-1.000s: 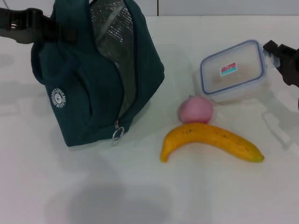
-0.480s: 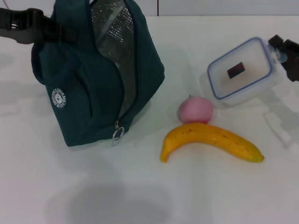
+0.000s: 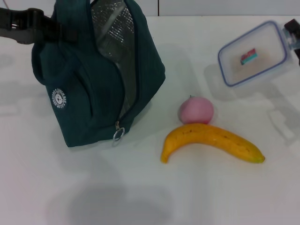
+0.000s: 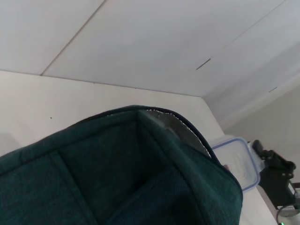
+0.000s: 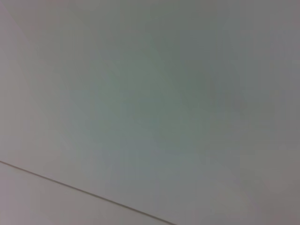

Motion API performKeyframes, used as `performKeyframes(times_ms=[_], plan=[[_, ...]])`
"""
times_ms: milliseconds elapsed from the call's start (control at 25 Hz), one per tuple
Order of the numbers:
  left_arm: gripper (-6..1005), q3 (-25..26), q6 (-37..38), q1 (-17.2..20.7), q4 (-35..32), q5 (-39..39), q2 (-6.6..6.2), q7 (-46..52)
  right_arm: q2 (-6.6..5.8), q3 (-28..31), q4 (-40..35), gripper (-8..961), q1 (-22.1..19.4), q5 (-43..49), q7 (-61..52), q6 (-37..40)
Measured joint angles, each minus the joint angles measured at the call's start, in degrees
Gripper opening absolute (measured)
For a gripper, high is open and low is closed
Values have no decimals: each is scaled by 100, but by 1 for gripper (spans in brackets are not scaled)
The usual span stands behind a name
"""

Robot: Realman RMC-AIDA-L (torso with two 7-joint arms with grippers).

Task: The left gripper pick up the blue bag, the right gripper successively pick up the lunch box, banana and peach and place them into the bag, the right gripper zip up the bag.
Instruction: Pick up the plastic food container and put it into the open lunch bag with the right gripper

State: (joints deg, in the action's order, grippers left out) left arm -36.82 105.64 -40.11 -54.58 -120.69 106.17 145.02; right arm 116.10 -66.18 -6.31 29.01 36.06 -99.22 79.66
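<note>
The blue bag [image 3: 89, 89] stands upright at the left of the white table [image 3: 154, 197], its zip open and its silvery lining showing. My left gripper [image 3: 47, 27] is shut on the bag's upper left part. The same bag [image 4: 117, 178] fills the lower part of the left wrist view. At the far right, my right gripper [image 3: 292, 33] is shut on the end of the lunch box [image 3: 253, 54], which hangs tilted above the table. The left wrist view shows the lunch box [image 4: 236, 161] and right gripper [image 4: 276, 176] beyond the bag. The peach [image 3: 196, 110] touches the banana [image 3: 211, 140] on the table.
A silver ring zipper pull [image 3: 118, 134] hangs at the bag's lower front. A pale wall runs behind the table. The right wrist view shows only a plain pale surface with one thin line.
The right gripper has lifted the lunch box off the table and carried it up and to the right, tilting it. The bag, peach and banana have not moved.
</note>
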Motion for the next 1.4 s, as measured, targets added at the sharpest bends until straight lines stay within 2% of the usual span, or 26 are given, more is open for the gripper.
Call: performKeyframes(times_ms=[240, 600, 1240, 1400], plan=[[46, 0, 0, -20, 6, 26, 0, 12, -1, 0, -46, 97, 25, -296, -18, 306], [46, -9, -1, -98, 151, 0, 67, -11, 5, -10, -293, 97, 334, -608, -193, 647], [46, -9, -53, -239, 292, 0, 149, 16, 9, -66, -345, 106, 1664, -835, -538, 731], [46, -9, -57, -248, 292, 3, 215, 17, 9, -182, -344, 111, 1959, -843, -648, 733]])
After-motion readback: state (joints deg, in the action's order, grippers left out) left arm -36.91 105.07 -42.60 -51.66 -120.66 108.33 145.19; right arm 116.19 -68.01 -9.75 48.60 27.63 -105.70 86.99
